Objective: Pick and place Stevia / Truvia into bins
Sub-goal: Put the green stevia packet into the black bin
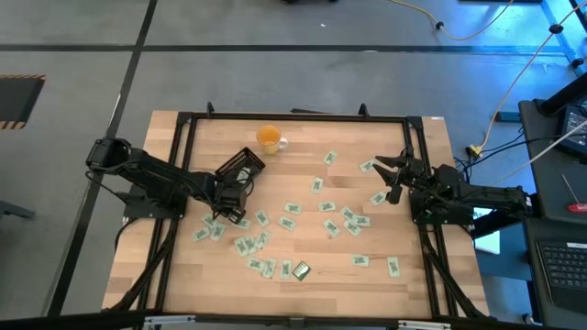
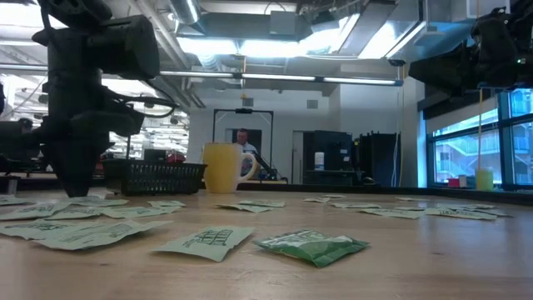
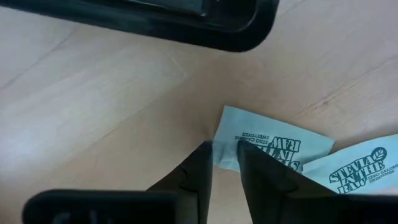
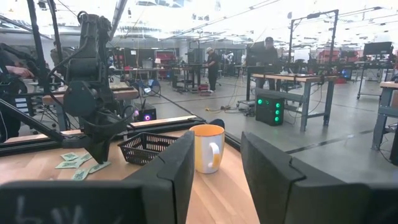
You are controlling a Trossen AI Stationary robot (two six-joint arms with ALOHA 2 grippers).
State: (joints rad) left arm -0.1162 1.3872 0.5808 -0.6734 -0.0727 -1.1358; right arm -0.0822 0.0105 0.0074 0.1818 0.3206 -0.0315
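The left gripper [image 1: 227, 214] is being held low over the wooden table [image 1: 303, 247], just in front of the black tray [image 1: 241, 169], at the near-left cluster of sachets. In the left wrist view its two dark fingers [image 3: 198, 171] are being kept only narrowly apart, with the edge of one pale sachet [image 3: 268, 146] showing in the gap between the tips; whether that sachet is actually being pinched cannot be told. On that sachet the dark green print "IN THE RAW" is being shown upside down, with a smaller line reading "ZERO CALORIE SWEETENER". A second sachet [image 3: 364, 171], touching the first, is being shown with "STEVIA IN THE RAW" and a small leaf mark.

The other Stevia sachets [image 1: 332, 225] are being left scattered flat over the middle and right of the table, one seen inside the tray. One darker green packet [image 2: 311, 246] is being shown nearest the low camera; its writing cannot be read.

The orange cup [image 1: 268, 138] is being kept just beside the tray.

The right gripper [image 1: 393, 172] is being held raised at the table's right side, its fingers [image 4: 175, 168] partly open and nothing between them.

People are being seen at benches in the room behind.
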